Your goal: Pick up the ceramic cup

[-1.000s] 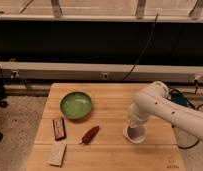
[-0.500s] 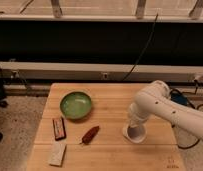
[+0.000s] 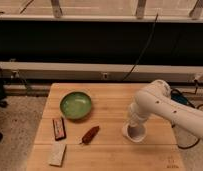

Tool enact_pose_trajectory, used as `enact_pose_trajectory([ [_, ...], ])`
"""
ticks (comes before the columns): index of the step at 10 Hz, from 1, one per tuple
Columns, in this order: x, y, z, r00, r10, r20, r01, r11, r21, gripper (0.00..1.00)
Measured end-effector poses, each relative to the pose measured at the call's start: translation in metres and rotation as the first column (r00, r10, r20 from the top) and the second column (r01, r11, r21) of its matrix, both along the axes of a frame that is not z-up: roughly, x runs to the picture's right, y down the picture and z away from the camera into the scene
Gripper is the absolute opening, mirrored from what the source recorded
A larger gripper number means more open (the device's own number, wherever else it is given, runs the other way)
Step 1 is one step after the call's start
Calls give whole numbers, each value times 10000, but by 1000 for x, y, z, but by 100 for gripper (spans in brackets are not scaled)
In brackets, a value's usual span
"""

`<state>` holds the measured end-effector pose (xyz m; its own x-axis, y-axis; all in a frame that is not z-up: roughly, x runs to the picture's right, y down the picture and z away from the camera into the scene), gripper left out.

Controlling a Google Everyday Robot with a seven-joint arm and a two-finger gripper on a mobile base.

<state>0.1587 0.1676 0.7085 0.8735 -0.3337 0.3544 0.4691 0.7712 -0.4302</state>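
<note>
As its white arm [image 3: 165, 102] bends down from the right side of the wooden table [image 3: 112, 97], the robot's gripper [image 3: 135, 126] stands directly over the ceramic cup [image 3: 134, 133], its lower end at or inside the cup's mouth. Whether it has closed on the cup cannot be told from this angle, since the wrist hides the tip. The small white cup is upright above the tabletop near the table's front right, lifted off the wood.

Left of the cup, with bare wood between them, lies a dark red, tapered object [image 3: 90, 134], set at a slant. Farther left from the cup is a small dark rectangular bar [image 3: 58, 127], and in front of that, toward the table's near left corner, a pale rectangular sponge-like block [image 3: 57, 154]. The wide green bowl [image 3: 75, 105] sits well apart from the cup, to its left and farther back. Behind the table runs a long dark wall unit with a cable [image 3: 142, 52] hanging down across it.

By the look of it, the lift is the step in hand: the cup is already raised. The next move would call for a firm hold on the cup while the straight vertical lift goes on, kept clear of the red object.
</note>
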Motion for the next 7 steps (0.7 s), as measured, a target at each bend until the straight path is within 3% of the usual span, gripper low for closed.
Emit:
enact_pose_trajectory([
  [7,-2,-5,-6,9998,-109,194,106,9999,111,5],
])
